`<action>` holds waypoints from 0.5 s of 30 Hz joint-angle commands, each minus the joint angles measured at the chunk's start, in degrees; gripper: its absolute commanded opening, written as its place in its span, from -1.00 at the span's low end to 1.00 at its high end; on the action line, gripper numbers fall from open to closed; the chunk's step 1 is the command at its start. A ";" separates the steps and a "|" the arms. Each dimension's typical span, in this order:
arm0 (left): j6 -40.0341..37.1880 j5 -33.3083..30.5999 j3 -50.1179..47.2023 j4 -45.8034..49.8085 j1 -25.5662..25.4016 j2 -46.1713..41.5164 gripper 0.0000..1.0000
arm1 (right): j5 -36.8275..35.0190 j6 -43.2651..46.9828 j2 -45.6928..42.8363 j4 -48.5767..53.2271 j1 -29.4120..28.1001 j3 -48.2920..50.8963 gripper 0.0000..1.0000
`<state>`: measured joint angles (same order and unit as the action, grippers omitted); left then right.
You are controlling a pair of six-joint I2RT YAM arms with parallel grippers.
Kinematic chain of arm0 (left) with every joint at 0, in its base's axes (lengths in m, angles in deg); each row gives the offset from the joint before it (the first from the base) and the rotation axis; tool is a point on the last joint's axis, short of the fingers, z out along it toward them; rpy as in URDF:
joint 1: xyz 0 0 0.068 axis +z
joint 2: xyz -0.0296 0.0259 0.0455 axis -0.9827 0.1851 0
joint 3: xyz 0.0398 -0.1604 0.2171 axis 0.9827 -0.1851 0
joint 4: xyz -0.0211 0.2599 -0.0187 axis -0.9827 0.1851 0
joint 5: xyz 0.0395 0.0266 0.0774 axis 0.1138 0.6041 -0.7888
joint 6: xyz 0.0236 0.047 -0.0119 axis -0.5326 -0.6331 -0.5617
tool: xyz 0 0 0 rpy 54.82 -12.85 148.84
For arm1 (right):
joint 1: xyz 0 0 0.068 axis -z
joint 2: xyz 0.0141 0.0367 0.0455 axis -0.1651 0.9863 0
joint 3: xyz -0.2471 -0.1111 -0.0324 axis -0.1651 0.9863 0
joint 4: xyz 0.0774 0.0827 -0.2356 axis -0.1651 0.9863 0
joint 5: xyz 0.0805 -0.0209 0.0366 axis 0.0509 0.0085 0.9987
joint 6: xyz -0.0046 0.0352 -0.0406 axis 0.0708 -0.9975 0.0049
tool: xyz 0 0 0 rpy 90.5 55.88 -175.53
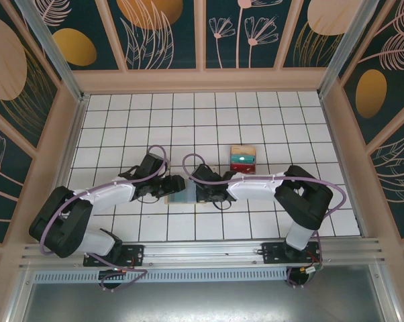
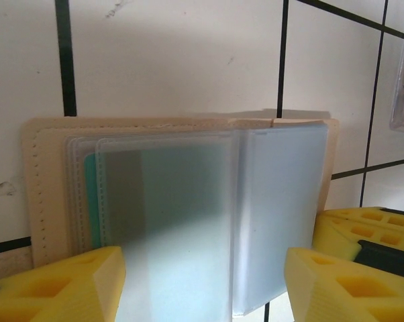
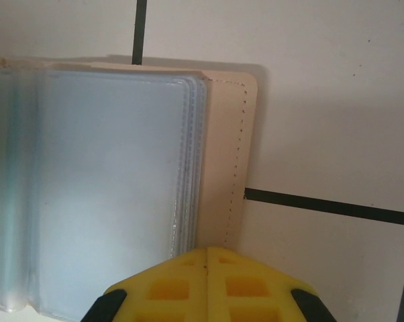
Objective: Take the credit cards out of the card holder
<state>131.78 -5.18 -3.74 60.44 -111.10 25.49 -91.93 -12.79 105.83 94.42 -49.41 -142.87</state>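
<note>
The white tiled table [image 1: 121,121] carries the card holder [image 1: 180,198], and everything else is placed from that holder. The left arm [image 1: 101,198] reaches in from the holder's left and the right arm [image 1: 269,184] from its right, so the two meet over it. The holder lies flat and open, tan cover down, with its clear plastic sleeves facing up. Beyond the holder and a little to its right, well apart from it, sits a small pile of cards [image 1: 242,159] showing teal and red. The left gripper [image 2: 203,288] hangs over the holder's sleeves, its yellow fingers [image 2: 54,288] spread wide and clamping nothing. The right gripper [image 3: 209,285] is clenched, fingers pressed together. Its tip is at an outer edge of the holder's tan cover, and I cannot tell whether it touches. A teal card [image 2: 90,194] shows through a sleeve on the side of the holder away from the right gripper.
</note>
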 commanded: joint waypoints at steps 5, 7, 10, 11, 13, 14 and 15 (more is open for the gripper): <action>-1.54 -3.65 1.56 2.96 -1.09 1.32 0.26 | 2.30 -0.93 2.85 -0.74 0.11 1.39 -1.00; -1.71 -4.72 2.22 4.33 -1.53 0.52 0.26 | 2.43 -1.12 2.85 -0.72 0.11 1.47 -1.00; -1.43 -5.77 1.89 4.74 -1.62 -1.94 0.27 | 2.63 -1.12 2.89 -0.86 0.11 1.55 -1.00; -1.30 -5.99 1.67 4.72 -1.60 -2.57 0.27 | 2.63 -1.16 2.87 -0.80 0.12 1.56 -1.00; -1.21 -6.30 1.45 5.08 -1.55 -3.07 0.27 | 2.67 -1.21 2.93 -0.81 0.07 1.48 -1.00; -1.27 -6.18 1.36 5.09 -1.58 -2.94 0.27 | 2.71 -1.19 2.96 -0.81 0.06 1.48 -1.00; -1.29 -6.00 1.27 5.09 -1.59 -2.52 0.27 | 2.80 -1.08 3.07 -0.79 0.11 1.54 -1.00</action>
<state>131.12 -9.92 -2.74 63.70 -112.41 23.39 -91.58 -12.88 105.85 94.38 -49.41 -142.87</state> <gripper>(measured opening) 0.634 0.050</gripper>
